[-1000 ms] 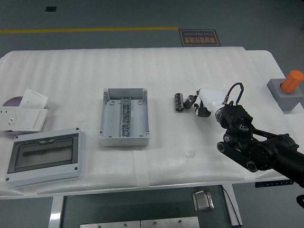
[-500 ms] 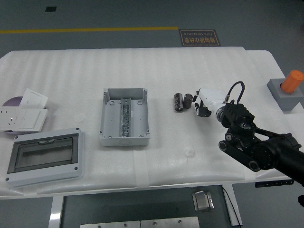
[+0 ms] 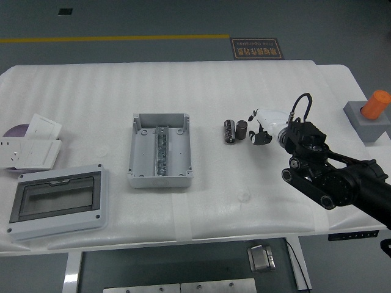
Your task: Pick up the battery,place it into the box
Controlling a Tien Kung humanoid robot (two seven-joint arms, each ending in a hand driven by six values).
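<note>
Two dark cylindrical batteries (image 3: 229,131) (image 3: 242,130) sit side by side on the white table (image 3: 244,195), right of centre. The grey open box (image 3: 160,149) lies at the middle, with a metal rail along its floor. My right hand (image 3: 259,135), white-backed with black fingers, reaches in from the lower right. It sits just right of the nearer battery, a small gap away, its fingers loosely spread and holding nothing. The left arm is out of view.
A grey lid with a clear window (image 3: 58,201) lies at the front left. White socket plates (image 3: 30,146) are stacked at the left edge. An orange cylinder on a grey block (image 3: 369,113) stands at the far right.
My right hand was against the right-hand battery a second ago. It has let go and drawn back slightly right and up; that battery now stands free beside the other.
</note>
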